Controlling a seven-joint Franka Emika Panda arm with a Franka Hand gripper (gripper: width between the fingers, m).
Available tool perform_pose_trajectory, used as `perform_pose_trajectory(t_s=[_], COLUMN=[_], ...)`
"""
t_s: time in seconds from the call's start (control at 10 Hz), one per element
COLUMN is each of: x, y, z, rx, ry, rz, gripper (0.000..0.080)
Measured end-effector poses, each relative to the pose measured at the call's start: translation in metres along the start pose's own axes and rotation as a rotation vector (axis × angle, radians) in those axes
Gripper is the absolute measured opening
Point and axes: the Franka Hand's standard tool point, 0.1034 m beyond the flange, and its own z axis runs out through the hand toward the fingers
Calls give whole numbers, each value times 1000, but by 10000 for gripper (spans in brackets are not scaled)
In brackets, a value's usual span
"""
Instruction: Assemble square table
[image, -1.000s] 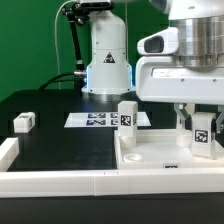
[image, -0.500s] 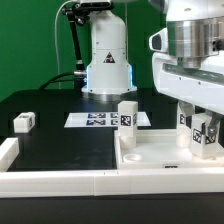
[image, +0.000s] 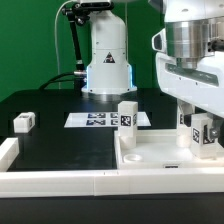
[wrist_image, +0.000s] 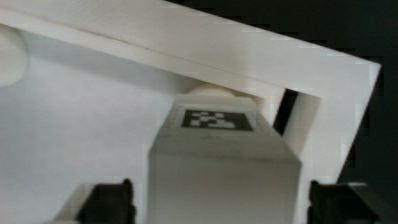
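We record the arm base (image: 107, 60) at upper centre of the exterior view: a white rounded housing bearing a small black triangular marking, with blue light low on its sides. A black cable (image: 72, 45) runs down its left side. At upper right, the wrist housing (image: 190, 40) is white and grey with a dark band. The wrist view shows black fingers (wrist_image: 111, 200).
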Motion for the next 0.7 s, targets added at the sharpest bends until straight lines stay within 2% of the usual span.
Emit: perform_pose_trajectory(t_s=[0.1, 0.2, 0.3, 0.7], x=[-2, -3, -5, -9], y=[-1, -2, -4, -5], z=[0, 0, 0, 1], rx=[3, 9, 19, 20], ry=[0, 3, 8, 16], rz=[-81, -211, -347, -733], gripper=[587, 637, 646, 649])
